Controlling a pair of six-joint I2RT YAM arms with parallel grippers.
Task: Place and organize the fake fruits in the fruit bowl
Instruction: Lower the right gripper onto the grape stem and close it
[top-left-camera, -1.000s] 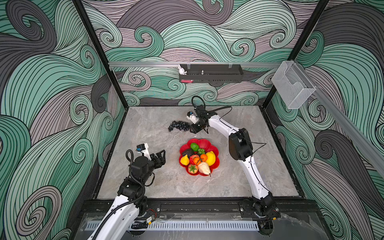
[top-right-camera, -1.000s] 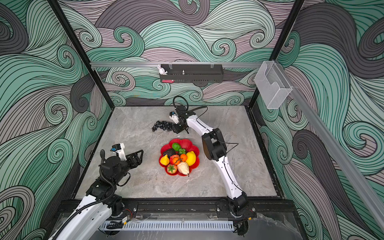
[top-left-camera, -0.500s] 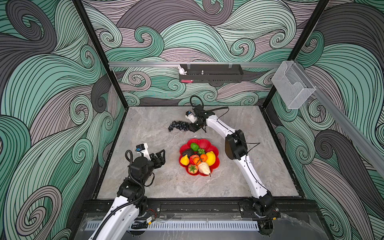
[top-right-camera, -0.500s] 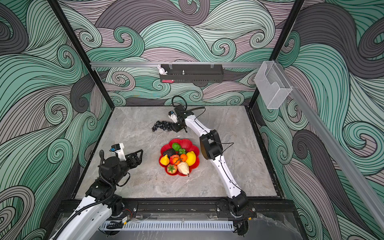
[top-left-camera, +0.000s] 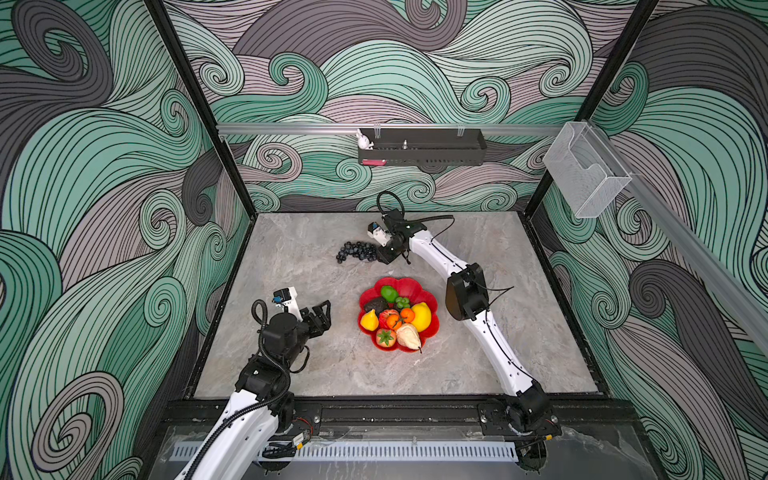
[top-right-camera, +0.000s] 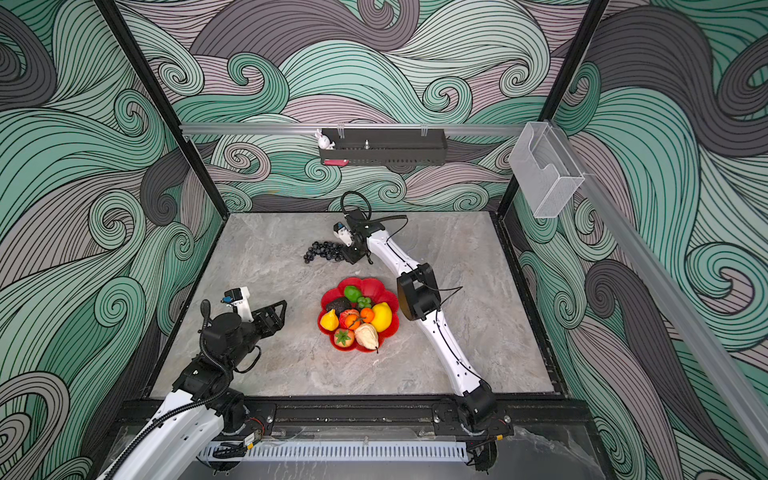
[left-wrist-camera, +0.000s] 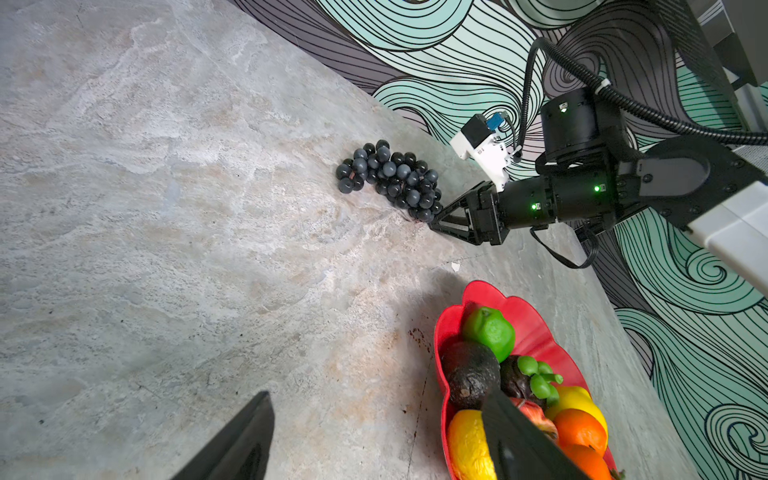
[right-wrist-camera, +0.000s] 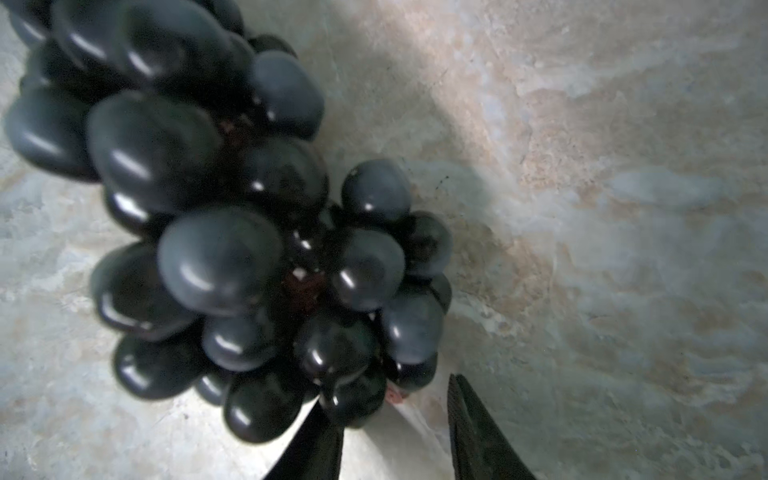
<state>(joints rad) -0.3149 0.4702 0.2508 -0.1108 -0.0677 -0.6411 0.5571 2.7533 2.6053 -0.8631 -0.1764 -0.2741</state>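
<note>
On the grey marbled tabletop (top-left-camera: 291, 365), the glossy red bowl with a scalloped rim (top-left-camera: 409, 284) already holds most small plastic fruits (top-left-camera: 420, 316). As far as I can see, only the bunch of dark plastic grapes (top-left-camera: 357, 251) lies outside, behind the bowl. The right gripper (left-wrist-camera: 434, 222) is at its end, jaws half spread, pinching nothing. The left gripper (top-left-camera: 318, 309), spread wide, waits left of the bowl.

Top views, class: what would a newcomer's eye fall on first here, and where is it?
The red fruit bowl, heaped with bright fruits, sits mid-table. Nearer the back wall a bunch of dark grapes lies alone on the grey table, with the right gripper at its end, jaws apart. Swirling green wave walls surround everything.
</note>
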